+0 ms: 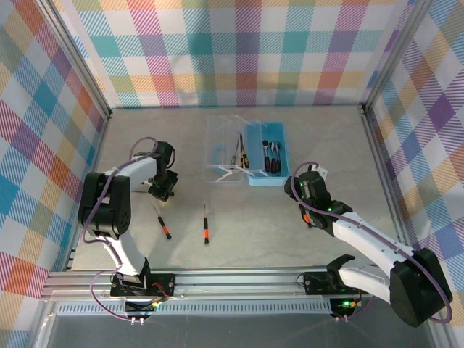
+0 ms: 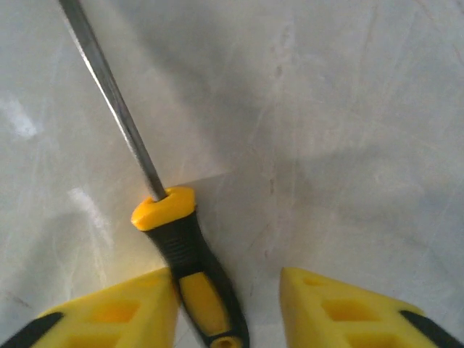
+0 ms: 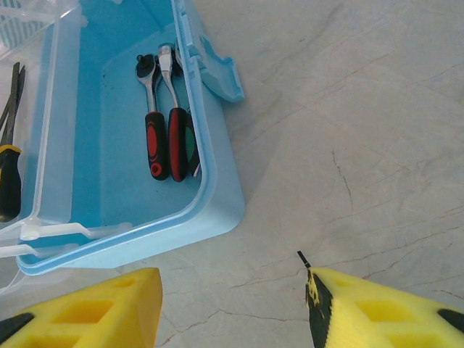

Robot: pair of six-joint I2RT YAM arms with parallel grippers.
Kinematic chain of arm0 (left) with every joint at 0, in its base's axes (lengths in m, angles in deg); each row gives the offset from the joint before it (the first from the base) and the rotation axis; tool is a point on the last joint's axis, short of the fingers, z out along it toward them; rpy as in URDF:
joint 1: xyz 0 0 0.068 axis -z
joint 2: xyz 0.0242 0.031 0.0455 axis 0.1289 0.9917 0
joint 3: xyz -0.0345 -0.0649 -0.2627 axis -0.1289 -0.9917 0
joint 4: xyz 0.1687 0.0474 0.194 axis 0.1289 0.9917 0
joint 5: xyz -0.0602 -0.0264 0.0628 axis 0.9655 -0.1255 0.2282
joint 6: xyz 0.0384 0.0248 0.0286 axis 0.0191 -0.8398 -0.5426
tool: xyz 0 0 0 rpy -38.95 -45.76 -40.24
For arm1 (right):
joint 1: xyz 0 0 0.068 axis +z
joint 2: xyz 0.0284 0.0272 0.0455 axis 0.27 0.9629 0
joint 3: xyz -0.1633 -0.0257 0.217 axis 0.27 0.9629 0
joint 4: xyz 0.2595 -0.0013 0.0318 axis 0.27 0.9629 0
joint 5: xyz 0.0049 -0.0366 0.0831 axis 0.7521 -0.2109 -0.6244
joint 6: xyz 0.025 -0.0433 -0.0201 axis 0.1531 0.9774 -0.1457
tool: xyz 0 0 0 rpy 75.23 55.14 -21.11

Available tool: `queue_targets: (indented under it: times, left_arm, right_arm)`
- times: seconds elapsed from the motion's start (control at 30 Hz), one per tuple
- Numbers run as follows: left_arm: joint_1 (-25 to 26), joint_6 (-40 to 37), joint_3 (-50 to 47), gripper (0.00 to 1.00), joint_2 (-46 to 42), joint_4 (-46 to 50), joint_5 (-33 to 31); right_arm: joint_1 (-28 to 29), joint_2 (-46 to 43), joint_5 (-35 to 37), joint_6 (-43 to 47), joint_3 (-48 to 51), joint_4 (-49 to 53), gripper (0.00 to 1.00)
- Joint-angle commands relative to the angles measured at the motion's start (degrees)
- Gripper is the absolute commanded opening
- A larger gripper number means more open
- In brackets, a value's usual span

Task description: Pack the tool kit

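The light-blue box (image 1: 256, 176) stands at mid-table with its clear lid (image 1: 219, 138) folded open to the left. In the box lie a metal ratchet (image 3: 154, 141) with a red-and-black handle and a second red-handled tool (image 3: 177, 141). A dark screwdriver (image 1: 243, 151) rests on the lid. Two orange-handled screwdrivers (image 1: 162, 222) (image 1: 206, 223) lie on the table. My left gripper (image 2: 228, 312) is open and low over the table, with a black-and-yellow screwdriver handle (image 2: 190, 264) against its left finger. My right gripper (image 3: 232, 304) is open above bare table just off the box's corner (image 3: 217, 217).
Checkered walls with metal posts (image 1: 87, 80) close in the marble-patterned table (image 1: 326, 138) on three sides. An aluminium rail (image 1: 239, 279) runs along the near edge by the arm bases.
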Motion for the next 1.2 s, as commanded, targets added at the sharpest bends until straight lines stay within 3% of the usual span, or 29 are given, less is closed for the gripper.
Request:
queue_targets:
  times: [0.0,0.33,0.57,0.73,0.97,1.17]
  left_arm:
    - [-0.49,-5.38,1.31,0.32,1.66,-0.71,1.13]
    - [-0.46,-9.73,-3.44,0.07,1.32,-7.1,5.77]
    - [4.11,-17.26,-5.04,0.02,-7.66,-6.56,1.01]
    - [11.7,-24.47,-3.54,0.0,-15.15,-2.4,-7.77]
    - [26.9,-32.4,-1.45,0.0,-21.69,2.19,-21.96]
    - [39.47,-35.1,1.65,0.0,-21.55,2.72,-25.88]
  right_arm:
    - [-0.08,-0.24,1.22,-0.5,-1.18,-0.29,0.55]
    - [-0.06,0.22,1.45,-0.46,-1.35,0.05,0.55]
    - [-0.09,0.44,0.6,-0.17,-1.6,-0.01,0.55]
    - [-0.06,1.01,-5.04,2.1,-2.08,-2.26,0.56]
    - [-0.06,-0.39,-11.41,4.02,-1.59,-5.3,0.57]
    - [-0.24,-1.7,-11.06,4.27,-2.07,-3.66,0.57]
